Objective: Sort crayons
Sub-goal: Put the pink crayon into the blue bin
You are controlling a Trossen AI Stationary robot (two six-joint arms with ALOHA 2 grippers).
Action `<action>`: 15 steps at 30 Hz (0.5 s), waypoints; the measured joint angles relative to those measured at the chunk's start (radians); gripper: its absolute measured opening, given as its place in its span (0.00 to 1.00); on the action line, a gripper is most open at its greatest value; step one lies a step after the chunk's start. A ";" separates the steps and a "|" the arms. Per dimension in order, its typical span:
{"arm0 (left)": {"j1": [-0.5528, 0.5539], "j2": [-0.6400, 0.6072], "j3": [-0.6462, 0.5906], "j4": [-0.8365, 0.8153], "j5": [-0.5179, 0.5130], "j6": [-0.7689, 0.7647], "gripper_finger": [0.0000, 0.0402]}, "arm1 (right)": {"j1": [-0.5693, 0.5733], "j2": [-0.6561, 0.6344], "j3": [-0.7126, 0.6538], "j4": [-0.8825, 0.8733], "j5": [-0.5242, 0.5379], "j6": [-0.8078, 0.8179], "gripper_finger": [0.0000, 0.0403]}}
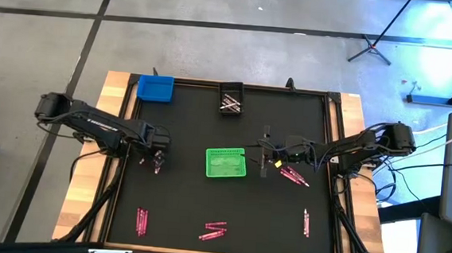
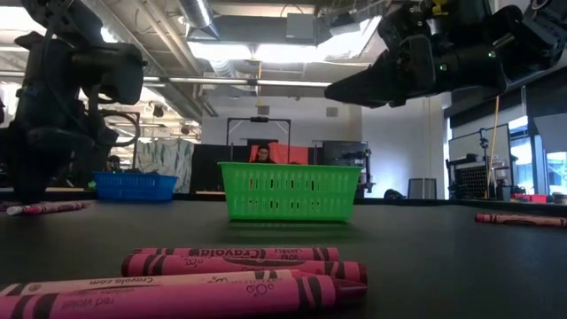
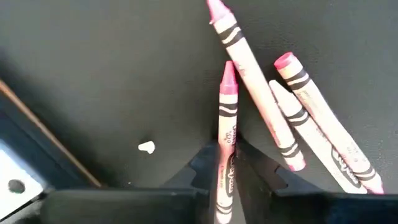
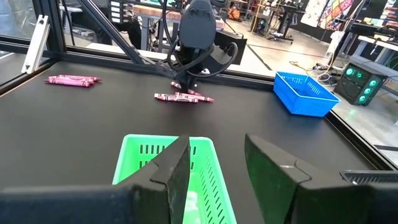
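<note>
Crayons: pink sticks lie in several small groups on the black tabletop. One group is under the left arm, one group lies just right of the right arm's fingers, one group is near the front left edge, one group at the front middle, and a single crayon at the front right.
Held crayon: one pink crayon stands between the fingers of the left gripper, its tip pointing away from the wrist; three more crayons lie just beside it.
Left gripper: the fingers are narrow, closed on that crayon, low over the tabletop at the left side.
Right gripper: the fingers are apart and hold nothing; it hangs above the right edge of the green bin.
Green bin: in the middle of the tabletop.
Black bin: at the far edge, with some crayons inside.
Blue bin: at the far left corner.
</note>
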 joint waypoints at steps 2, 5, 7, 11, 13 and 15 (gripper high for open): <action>0.000 0.001 0.016 -0.030 -0.017 0.000 0.10 | 0.000 0.000 0.000 -0.003 0.000 0.000 0.37; 0.001 0.000 0.053 -0.071 -0.046 -0.001 0.10 | 0.000 0.000 0.000 -0.003 0.000 0.000 0.37; 0.001 0.000 0.081 -0.113 -0.075 0.000 0.10 | 0.000 0.000 0.000 -0.003 0.000 0.000 0.37; 0.001 0.000 0.153 -0.149 -0.155 0.032 0.10 | 0.000 0.000 0.000 -0.003 0.000 0.000 0.37; 0.001 0.000 0.196 -0.159 -0.214 0.077 0.10 | 0.000 0.000 0.000 -0.003 0.000 0.000 0.37; 0.001 -0.001 0.239 -0.159 -0.268 0.144 0.10 | 0.000 0.000 0.000 -0.006 0.000 0.001 0.37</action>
